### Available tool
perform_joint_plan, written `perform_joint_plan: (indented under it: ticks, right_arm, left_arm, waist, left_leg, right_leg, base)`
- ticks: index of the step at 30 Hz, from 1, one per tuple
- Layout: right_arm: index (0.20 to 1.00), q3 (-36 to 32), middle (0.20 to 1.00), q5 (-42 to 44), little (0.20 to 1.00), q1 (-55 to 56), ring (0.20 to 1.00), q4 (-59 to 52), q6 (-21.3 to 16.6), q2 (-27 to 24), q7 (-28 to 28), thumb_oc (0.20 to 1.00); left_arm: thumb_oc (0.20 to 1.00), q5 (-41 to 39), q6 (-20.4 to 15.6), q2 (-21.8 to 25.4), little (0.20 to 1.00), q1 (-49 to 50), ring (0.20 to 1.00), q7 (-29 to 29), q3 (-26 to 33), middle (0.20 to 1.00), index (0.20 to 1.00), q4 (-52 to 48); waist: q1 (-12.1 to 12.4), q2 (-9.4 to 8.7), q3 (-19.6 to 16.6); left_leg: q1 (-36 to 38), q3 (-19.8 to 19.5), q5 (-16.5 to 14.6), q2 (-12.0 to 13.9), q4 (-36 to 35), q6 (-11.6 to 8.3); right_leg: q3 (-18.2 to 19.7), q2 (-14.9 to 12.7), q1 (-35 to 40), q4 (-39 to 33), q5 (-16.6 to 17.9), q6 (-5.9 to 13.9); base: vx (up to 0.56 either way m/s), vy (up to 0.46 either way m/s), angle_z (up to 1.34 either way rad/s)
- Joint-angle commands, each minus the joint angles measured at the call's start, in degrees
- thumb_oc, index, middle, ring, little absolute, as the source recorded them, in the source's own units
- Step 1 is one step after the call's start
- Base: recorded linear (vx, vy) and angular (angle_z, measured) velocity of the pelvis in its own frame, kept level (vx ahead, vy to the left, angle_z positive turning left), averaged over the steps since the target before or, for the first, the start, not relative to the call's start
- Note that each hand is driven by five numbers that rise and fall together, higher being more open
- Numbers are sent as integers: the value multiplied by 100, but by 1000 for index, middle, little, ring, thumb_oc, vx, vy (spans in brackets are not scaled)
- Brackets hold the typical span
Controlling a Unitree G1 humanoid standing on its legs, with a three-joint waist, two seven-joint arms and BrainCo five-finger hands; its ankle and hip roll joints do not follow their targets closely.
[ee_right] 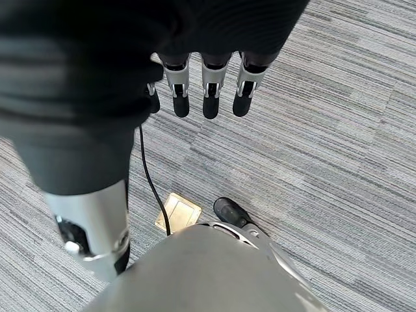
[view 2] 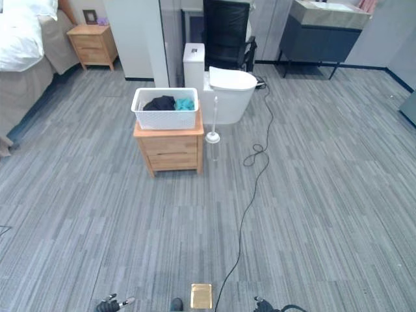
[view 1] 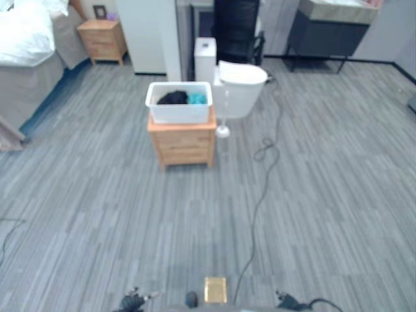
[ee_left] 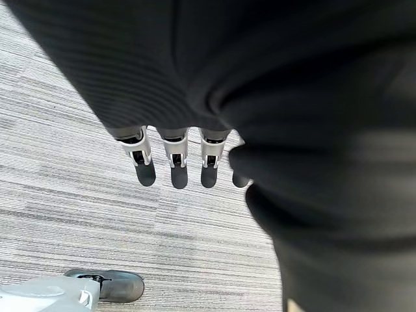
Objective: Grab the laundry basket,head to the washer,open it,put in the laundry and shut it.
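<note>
**Walking in to take the basket squarely**

I see the white laundry basket (view 2: 165, 109) sitting on top of a small wooden cabinet (view 2: 169, 151), well ahead of me across the grey floor (view 2: 325, 195). Dark and teal laundry (view 2: 170, 103) lies inside it. Just behind and to the right stands a white toilet (view 2: 229, 91), with a toilet brush (view 2: 212, 135) close beside the cabinet's right corner.

My left hand (ee_left: 175, 166) hangs at my side with straight, relaxed fingers, holding nothing. My right hand (ee_right: 207, 91) does the same, fingers extended over bare floor. Both are far from the basket.

As I judge it, the step in hand is the approach, so nothing of the grasp has begun. I want to walk straight at the cabinet's front and stop with the basket centred between my arms, so that both hands can reach its short ends evenly. The brush and the toilet crowd the right side, so I favour a line slightly left. The basket looks light and perforated; gripping under the rim on both sides should keep it level and the clothes inside.
</note>
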Motion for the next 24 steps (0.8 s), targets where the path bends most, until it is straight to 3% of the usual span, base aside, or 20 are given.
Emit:
perform_joint_plan:
  ticks: [1, 24]
  right_arm:
    - [1000, 98, 1000, -17, 1000, -79, 1000, 301, 18, -95, -20, 1000]
    - [1000, 97, 1000, -36, 1000, -78, 1000, 316, 21, -96, -35, 1000]
  left_arm:
    - [1000, 137, -186, 26, 1000, -380, 1000, 58, -28, 1000, 1000, 367]
    - [1000, 146, -180, 13, 1000, -397, 1000, 76, -41, 1000, 1000, 406]
  waist:
    - [108, 85, -60]
    - [105, 99, -75]
  left_leg:
    - [5, -191, -199, 345, 67, -345]
    - [7, -231, -195, 345, 67, -359]
  right_leg:
    - [-111, -502, -67, 33, 133, 627]
    - [-141, -498, -52, 33, 120, 623]
  base:
    - [0, 0, 0]
    - [0, 0, 0]
